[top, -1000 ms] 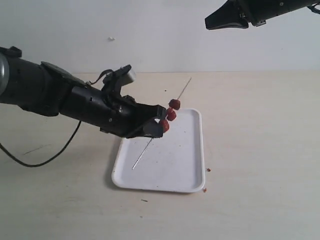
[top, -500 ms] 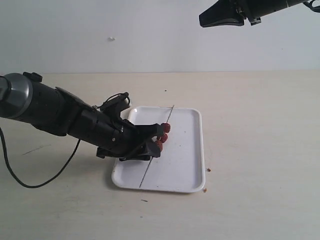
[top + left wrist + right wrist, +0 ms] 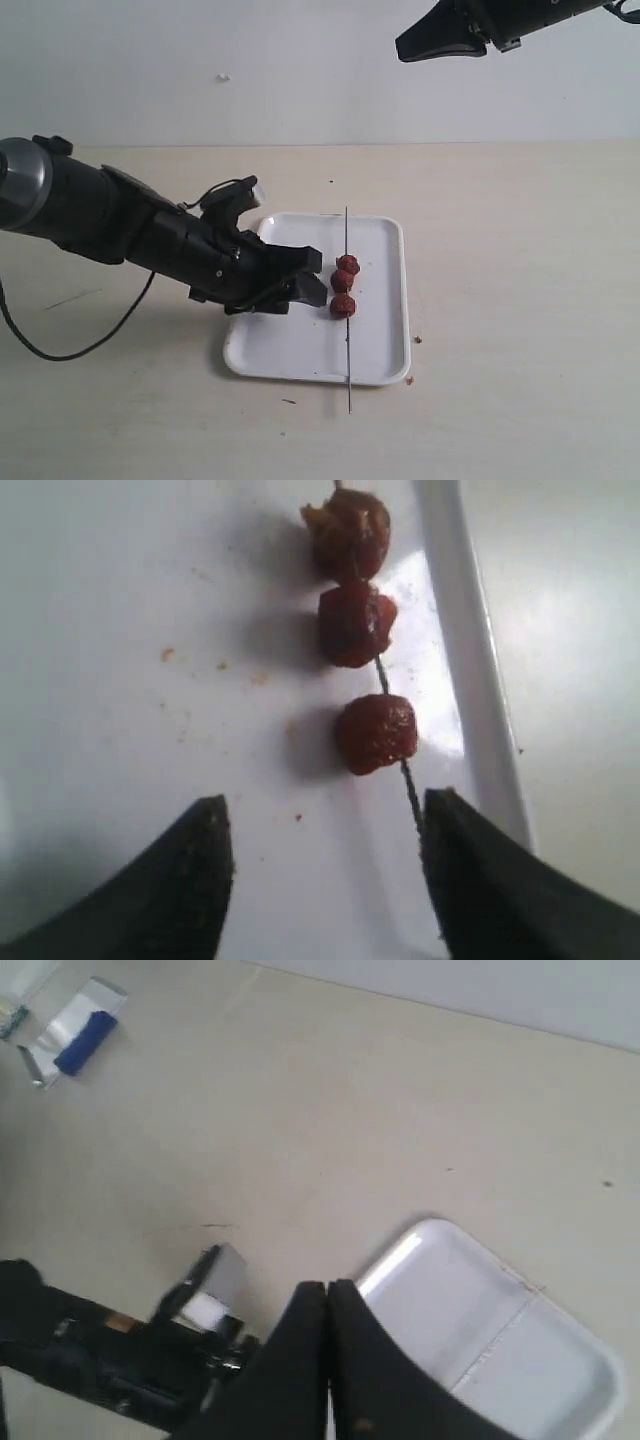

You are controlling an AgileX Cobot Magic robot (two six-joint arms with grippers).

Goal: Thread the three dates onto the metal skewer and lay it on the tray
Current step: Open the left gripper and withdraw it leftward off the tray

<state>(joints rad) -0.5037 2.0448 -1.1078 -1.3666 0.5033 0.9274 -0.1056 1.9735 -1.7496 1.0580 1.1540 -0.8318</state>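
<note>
Dropped skewer (image 3: 348, 345) lies lengthwise on tray (image 3: 290, 345); left fingers (image 3: 300, 256) gape empty, right fingers (image 3: 440, 40) pinched.

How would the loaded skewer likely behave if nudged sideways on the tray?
The metal skewer looks straight, so probably stiff. Its roundish dates might let it roll a little. One end overhangs the tray rim, so it could pivot there.

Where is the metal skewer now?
Exterior view: the metal skewer lies along the tray, right of centre, near end past its rim, beside the left gripper.
</note>
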